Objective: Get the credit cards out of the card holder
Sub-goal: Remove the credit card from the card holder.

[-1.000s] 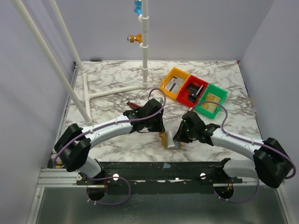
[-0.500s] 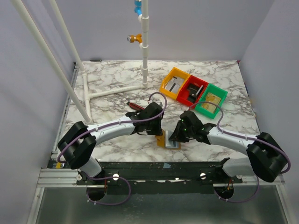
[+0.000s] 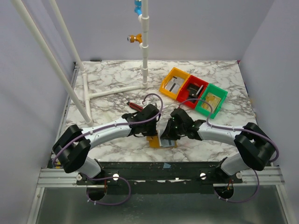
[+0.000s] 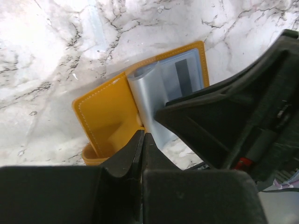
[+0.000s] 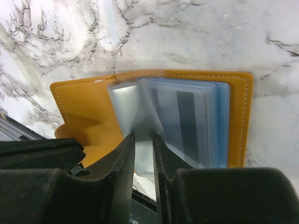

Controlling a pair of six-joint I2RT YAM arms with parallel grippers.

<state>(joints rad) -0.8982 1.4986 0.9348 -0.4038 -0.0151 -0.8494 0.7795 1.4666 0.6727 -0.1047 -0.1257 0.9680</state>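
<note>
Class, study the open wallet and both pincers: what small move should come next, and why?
Probably the right pincer should close on the clear sleeve between its tips and draw it away from the card holder, since the left pincer is shut on the cover's near edge, steadying it.

From above, both arms cover only part of the card holder (image 3: 161,141) at the table's near edge. The left gripper (image 4: 141,140) hides the holder's near edge, so what its closed tips pinch is unclear. The right gripper (image 5: 144,140) covers the bottoms of the clear sleeves (image 5: 140,116). The card's (image 5: 187,119) print is blurry.
</note>
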